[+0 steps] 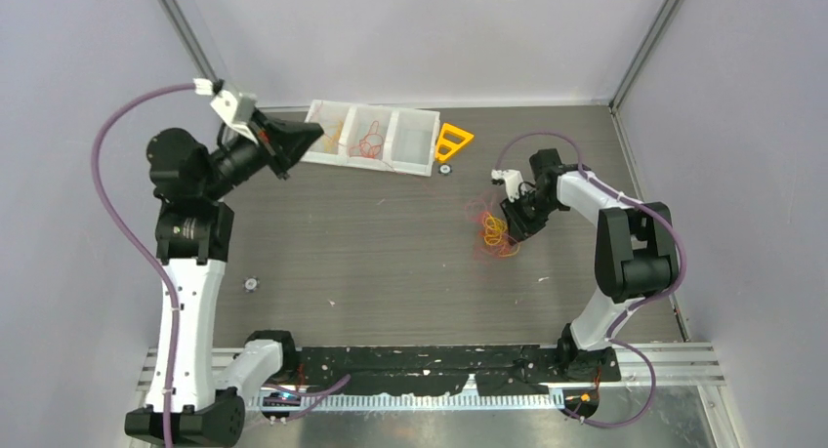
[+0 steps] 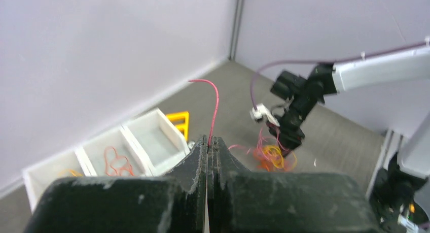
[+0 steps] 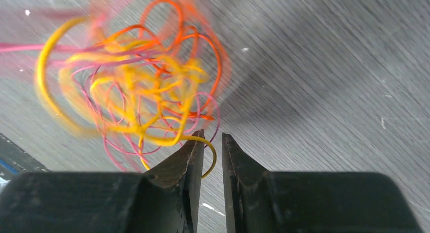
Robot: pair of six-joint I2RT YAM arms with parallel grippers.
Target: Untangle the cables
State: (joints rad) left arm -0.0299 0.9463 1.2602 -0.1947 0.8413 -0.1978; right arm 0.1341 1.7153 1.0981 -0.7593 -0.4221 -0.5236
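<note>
On the grey table [image 1: 391, 263], right of the white three-compartment tray [image 1: 376, 107], the right gripper [image 3: 213, 141] stands with jaws slightly parted at the edge of the cables [image 1: 496, 231], a yellow loop [image 3: 212, 153] in the gap. The left gripper [image 2: 208, 141], raised by the tray, pinches one red strand [image 2: 215, 106].

Bare table [image 1: 371, 263] centre; tray [image 1: 412, 141] and triangle [image 1: 459, 133] at far edge, cables [image 1: 496, 231] at right.

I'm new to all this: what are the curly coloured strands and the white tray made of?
The cables: probably thin plastic-coated wire, smooth and brightly coloured; they hold springy loops. The white tray: likely matte plastic, judging by its thin, even, opaque walls.
</note>
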